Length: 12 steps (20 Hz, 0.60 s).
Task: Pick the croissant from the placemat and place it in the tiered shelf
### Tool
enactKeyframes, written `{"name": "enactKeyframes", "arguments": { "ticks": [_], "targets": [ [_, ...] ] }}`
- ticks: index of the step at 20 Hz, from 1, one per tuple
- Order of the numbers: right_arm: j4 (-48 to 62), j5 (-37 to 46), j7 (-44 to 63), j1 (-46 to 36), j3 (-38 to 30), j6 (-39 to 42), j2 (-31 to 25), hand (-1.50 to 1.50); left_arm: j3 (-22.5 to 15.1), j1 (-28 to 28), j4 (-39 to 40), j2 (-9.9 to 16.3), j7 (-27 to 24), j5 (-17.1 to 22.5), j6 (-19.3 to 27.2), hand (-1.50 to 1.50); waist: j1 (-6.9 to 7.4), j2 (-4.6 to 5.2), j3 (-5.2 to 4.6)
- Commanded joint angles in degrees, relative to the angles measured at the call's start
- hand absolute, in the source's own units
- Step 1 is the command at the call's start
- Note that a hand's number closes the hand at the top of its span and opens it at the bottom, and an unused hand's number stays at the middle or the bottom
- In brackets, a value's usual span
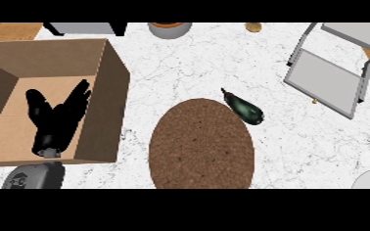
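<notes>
Scanning from the desk's [311, 142] left edge: a cardboard box [108, 103] sits open there, w/ the left hand [56, 120] over its inside, fingers straight and spread apart, holding nothing, resting. Along the far edge are a dark-framed grey thing [85, 28], partly cut off, and a grey pot [171, 29].

Mid-desk, nr the near edge, lies the oval brown placemat [202, 144], bare; no croissant shows on it. Touching its far-right rim is a dark green, eggplant-like veg [244, 108], lying slantwise, mostly on the desk. A small tan round item [253, 27] sits at the far edge.

At the far-right corner stands the tiered shelf [329, 78], grey trays in a frame, a small golden-tan bit, likely the croissant, peeking out from under the front one. Right hand isn't in view, so can't tell its state.

Judgement: pick step already done. Nothing is left to be picked by the placemat; the veg isn't part of the job.
</notes>
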Motion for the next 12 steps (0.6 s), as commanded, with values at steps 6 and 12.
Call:
{"name": "enactKeyframes", "arguments": {
  "ticks": [6,12],
  "targets": [
    [11.91,1.48,-10.03,-2.20,-1.36,-5.21,-3.61,1.50,-2.02,6.39,1.24,-2.84,-1.49,-1.10,-0.06,0.00,0.71,0.55,-0.76],
    [16.51,1.60,-15.19,-1.85,-1.53,-10.15,-1.35,1.50,1.00,4.01,4.57,-1.32,-2.24,1.05,-2.09,0.00,0.19,0.55,-0.80]
  ]
}}
